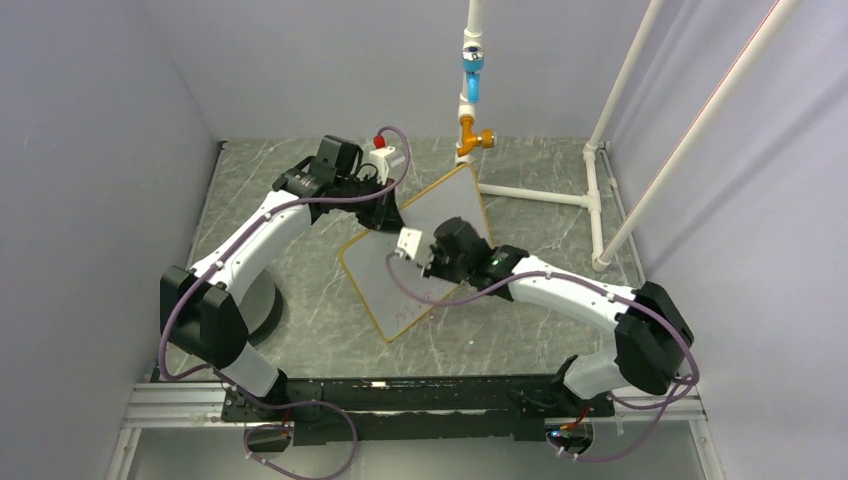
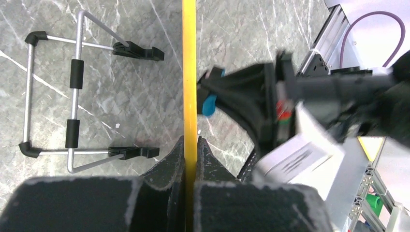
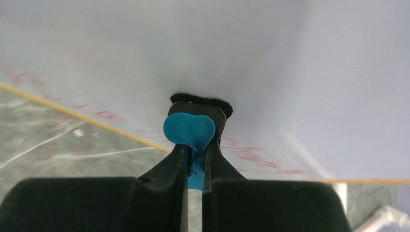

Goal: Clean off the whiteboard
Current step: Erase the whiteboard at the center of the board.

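1. Two tools work the whiteboard (image 1: 385, 280), which is held tilted over the table (image 1: 300, 330).
2. Left tool (image 2: 191, 145) is clenched on its yellow frame (image 2: 189, 72), a sound hold: the board looks thin, stiff, light and slick-faced.
3. Right tool (image 3: 196, 147) pinches a blue eraser (image 3: 188, 129) against its face.
4. Red writing (image 3: 251, 157) runs along its lower edge, unreadable.

You have free table (image 1: 330, 345) along its near edge, tilted whiteboard (image 1: 440, 200) bars the middle, white pipe frame (image 1: 535, 195) crowds the far-right corner, wire stand (image 2: 75, 101) lies behind the board.
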{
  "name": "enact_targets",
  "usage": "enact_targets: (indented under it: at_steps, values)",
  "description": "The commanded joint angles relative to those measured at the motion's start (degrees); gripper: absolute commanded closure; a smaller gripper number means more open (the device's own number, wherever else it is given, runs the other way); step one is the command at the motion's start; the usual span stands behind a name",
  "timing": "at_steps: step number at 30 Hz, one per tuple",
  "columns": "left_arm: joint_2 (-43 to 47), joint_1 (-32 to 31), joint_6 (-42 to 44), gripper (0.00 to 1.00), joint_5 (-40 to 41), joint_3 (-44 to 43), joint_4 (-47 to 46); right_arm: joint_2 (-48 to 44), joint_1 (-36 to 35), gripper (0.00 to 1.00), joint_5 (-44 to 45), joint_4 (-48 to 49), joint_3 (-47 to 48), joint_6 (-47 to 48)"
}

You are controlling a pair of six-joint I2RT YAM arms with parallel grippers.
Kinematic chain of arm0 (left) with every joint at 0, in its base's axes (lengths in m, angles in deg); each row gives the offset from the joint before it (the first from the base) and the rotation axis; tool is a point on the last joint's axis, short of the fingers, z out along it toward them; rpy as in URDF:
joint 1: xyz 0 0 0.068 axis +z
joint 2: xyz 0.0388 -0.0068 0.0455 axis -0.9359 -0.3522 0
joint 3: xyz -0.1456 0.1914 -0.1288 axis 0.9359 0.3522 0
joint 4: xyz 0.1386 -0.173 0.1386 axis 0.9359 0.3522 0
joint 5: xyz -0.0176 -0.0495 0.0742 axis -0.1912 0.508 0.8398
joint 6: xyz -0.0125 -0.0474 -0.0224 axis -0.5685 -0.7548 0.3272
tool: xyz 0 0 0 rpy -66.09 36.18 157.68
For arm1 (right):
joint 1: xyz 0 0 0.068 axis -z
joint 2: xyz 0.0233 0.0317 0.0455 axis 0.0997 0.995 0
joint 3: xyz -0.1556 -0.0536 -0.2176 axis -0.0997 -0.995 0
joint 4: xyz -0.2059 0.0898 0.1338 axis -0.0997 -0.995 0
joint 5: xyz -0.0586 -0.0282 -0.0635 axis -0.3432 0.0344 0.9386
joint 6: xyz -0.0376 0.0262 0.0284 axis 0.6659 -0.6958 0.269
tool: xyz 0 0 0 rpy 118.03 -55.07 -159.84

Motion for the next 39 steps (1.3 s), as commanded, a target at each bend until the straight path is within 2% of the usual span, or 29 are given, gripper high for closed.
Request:
enact_targets:
  at_steps: [1,3,7,10,13,16,22,25,29,32,34,36,39]
  values:
    - [2.1,-1.5,-0.5,1.00,-7.4,-0.3,1.3,-3.9,4.3,1.00,3.4,8.0,5.4,-1.0]
    - [2.0,-1.5,-0.8,1.00,-7.8,-0.2,1.2,-3.7,2.7,1.00,0.4,6.6,4.4,-1.1]
    - [1.9,-1.5,-0.8,1.00,-8.1,-0.2,1.0,-1.7,-7.1,1.00,-1.4,5.7,1.0,1.8]
    - [1.7,-1.5,-0.7,1.00,-8.1,-0.2,1.0,1.8,-12.8,1.00,-3.3,3.9,2.0,2.0]
    - [1.7,-1.5,-0.5,1.00,-8.0,-0.2,1.2,4.4,-15.0,1.00,-1.7,4.2,2.6,1.9]
    - [1.8,-1.5,-0.4,1.00,-8.0,-0.2,1.3,4.1,-13.0,1.00,1.8,6.4,2.2,1.5]
    - [2.1,-1.5,-0.5,1.00,-8.4,-0.3,1.1,-3.9,2.4,1.00,0.9,9.7,0.1,0.0]
    - [2.1,-1.5,-0.8,1.00,-8.6,-0.2,0.9,-6.8,6.3,1.00,-0.6,11.5,-3.6,1.5]
    - [2.1,-1.5,-0.8,1.00,-8.7,-0.2,0.8,-7.2,3.2,1.00,-7.2,9.0,-8.1,5.3]
    - [2.1,-1.5,-0.7,1.00,-8.7,-0.1,0.7,-6.2,-3.0,1.00,-6.1,8.0,-11.5,8.0]
    - [2.0,-1.5,-0.6,1.00,-8.7,-0.2,0.9,-5.3,-4.2,1.00,-5.4,7.6,-11.7,8.0]
    - [2.1,-1.5,-0.5,1.00,-8.7,-0.1,1.0,-4.7,-2.9,1.00,-4.1,7.3,-10.5,7.5]
    - [2.3,-1.5,-0.5,1.00,-8.8,-0.1,1.0,-5.9,2.6,1.00,-4.4,7.4,-8.4,6.4]
